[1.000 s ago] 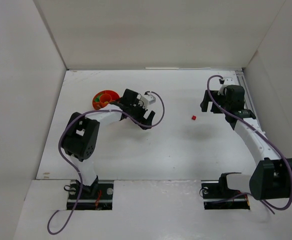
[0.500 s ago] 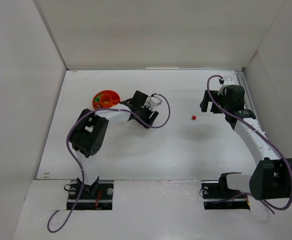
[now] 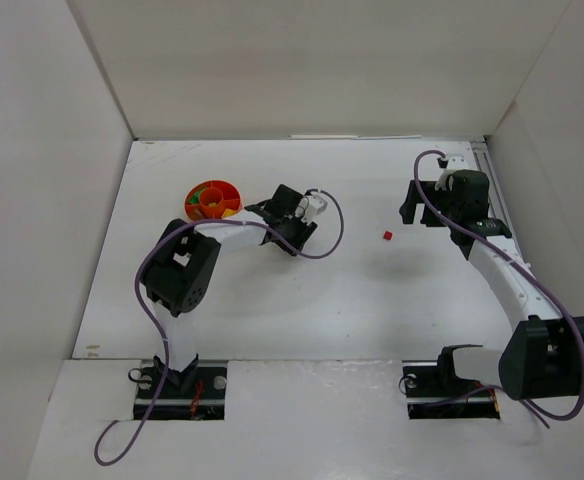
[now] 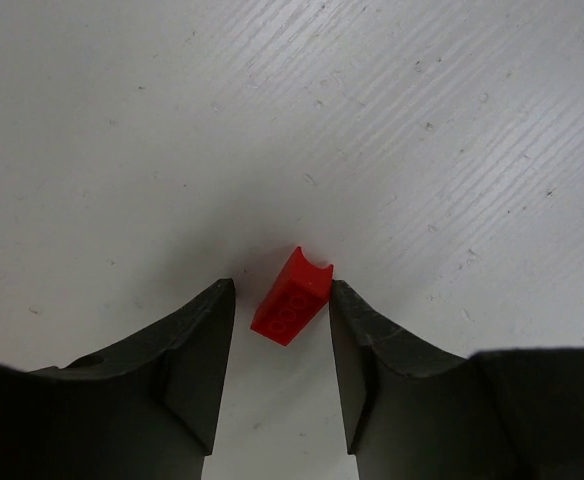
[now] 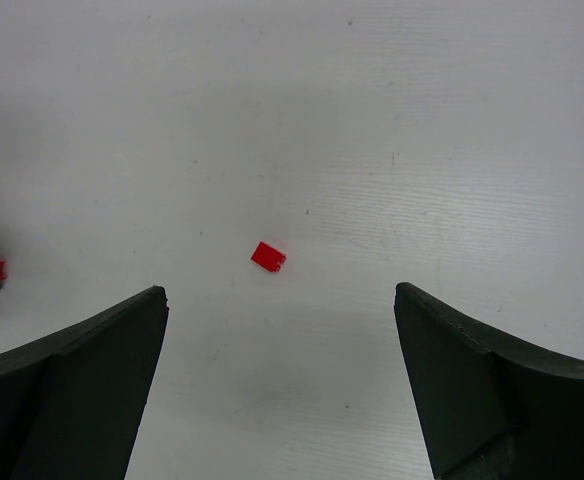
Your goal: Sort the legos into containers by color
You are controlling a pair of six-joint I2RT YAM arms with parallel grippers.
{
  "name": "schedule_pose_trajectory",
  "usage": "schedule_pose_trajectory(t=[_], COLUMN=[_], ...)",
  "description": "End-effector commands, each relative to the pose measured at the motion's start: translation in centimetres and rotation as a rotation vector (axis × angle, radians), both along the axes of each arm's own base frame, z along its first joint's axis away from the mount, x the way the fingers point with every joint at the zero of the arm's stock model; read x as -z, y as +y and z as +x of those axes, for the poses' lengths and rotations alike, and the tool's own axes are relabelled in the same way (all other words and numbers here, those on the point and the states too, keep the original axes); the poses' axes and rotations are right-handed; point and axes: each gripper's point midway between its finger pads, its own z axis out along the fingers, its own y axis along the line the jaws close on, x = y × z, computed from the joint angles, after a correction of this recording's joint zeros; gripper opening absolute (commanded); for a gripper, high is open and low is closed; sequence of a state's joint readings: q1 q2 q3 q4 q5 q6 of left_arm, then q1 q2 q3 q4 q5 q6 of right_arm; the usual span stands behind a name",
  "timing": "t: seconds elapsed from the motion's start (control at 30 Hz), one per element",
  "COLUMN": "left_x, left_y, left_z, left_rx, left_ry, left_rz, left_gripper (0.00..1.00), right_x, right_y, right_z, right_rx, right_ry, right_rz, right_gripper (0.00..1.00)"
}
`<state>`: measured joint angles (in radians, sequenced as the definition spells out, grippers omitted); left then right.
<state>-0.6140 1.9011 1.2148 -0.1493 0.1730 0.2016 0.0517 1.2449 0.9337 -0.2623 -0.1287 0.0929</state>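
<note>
At the near edge of the worktop (image 3: 302, 310), the arm bases (image 3: 177, 385) sit bolted side by side. Out from them, a loose red lego (image 3: 386, 236) lies alone on the white surface, apart from both arms in the overhead view. Left of it, the left gripper (image 4: 282, 288) is lowered over a second red lego (image 4: 292, 297). Its jaws are narrowly apart and bracket the tilted piece. The brick all but touches one finger, and a sliver of worktop shows between it and the other, so no clamp is on yet. Farther back on the right, the right gripper (image 5: 280, 292) hangs spread wide and empty above the loose red lego. Farthest out, the orange bowl (image 3: 190, 203) stands just beyond the left arm (image 3: 177, 280). It holds sorted legos (image 3: 202, 191), green and yellow in separate compartments, too small to count.

The step in hand appears to be the pick of the second red lego. The next move calls for closing squarely on the tilted piece so it does not squirt free. A short carry would follow, to whichever compartment takes red.

Against a second ago, the left arm has come down a little. The bowl's rim was partly covered then and still is. The right arm (image 3: 502, 280) and the loose red lego have not moved.
</note>
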Motion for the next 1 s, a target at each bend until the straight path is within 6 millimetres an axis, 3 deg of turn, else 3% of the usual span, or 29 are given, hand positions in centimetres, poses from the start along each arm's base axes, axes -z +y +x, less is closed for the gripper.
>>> schedule_pose_trajectory(t=[0.0,0.2,0.37,0.5,0.67,0.8,0.83,0.9,0.97], left_x=[0.7,-0.7,-1.3,-2.3,-5.8,-10.4,-10.9,-13.4,-14.3], left_y=[0.7,0.9,1.3,1.5,1.8,4.2,6.2,7.6,10.2], left_z=[-0.6,0.4,1.1,2.0,2.9,6.2,7.1,8.9,10.2], left_rx=[-0.042,-0.093,-0.135,-0.160,-0.190,-0.308,-0.371,-0.457,-0.572], left_ry=[0.023,-0.030,-0.064,-0.107,-0.195,-0.309,-0.325,-0.371,-0.381], left_rz=[0.047,0.038,0.045,0.051,0.019,-0.051,-0.045,-0.080,-0.091], left_gripper=[0.39,0.28,0.12,0.07,0.05,0.05,0.05,0.05,0.06], right_x=[-0.8,-0.8,-0.8,-0.8,-0.8,-0.5,-0.5,-0.5,-0.5], right_y=[-0.1,-0.1,-0.1,-0.2,-0.2,-0.2,-0.2,-0.4,-0.4], right_z=[0.4,0.4,0.4,0.4,0.4,0.5,0.5,0.7,0.7], right_rx=[-0.009,-0.009,-0.009,-0.001,-0.001,-0.001,-0.001,0.007,0.007], right_ry=[-0.030,-0.030,-0.030,-0.031,-0.031,-0.021,-0.021,-0.020,-0.020], right_rz=[0.000,0.000,0.000,-0.005,-0.005,-0.006,-0.006,-0.011,-0.011], right_gripper=[1.00,1.00,1.00,1.00,1.00,1.00,1.00,1.00,1.00])
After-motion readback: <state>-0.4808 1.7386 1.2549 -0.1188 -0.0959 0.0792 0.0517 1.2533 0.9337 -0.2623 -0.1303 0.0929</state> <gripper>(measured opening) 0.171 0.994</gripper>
